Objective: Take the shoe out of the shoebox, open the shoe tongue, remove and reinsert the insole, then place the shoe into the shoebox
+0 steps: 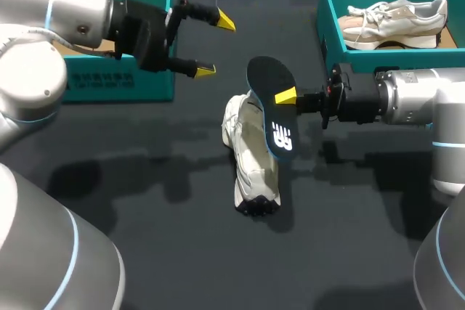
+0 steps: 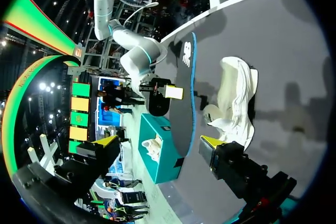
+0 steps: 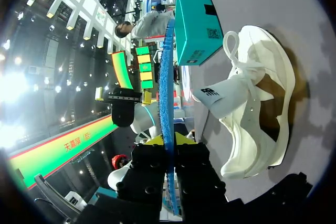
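Right gripper (image 3: 168, 139) is clamping the dark insole (image 1: 267, 85) edge-on between its yellow tips, holding it just over the white shoe (image 1: 251, 161). Left gripper (image 1: 216, 46) is hovering with fingers spread wide, beside the teal shoebox (image 1: 145, 85), well apart from the shoe.

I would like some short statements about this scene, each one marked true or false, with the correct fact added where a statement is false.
1. The right gripper is shut on the insole. True.
2. The white shoe lies inside a shoebox. False: it lies on the table, outside both boxes.
3. The left gripper grips the white shoe. False: it is open and empty, apart from the shoe.
4. The right shoebox contains a second shoe. True.
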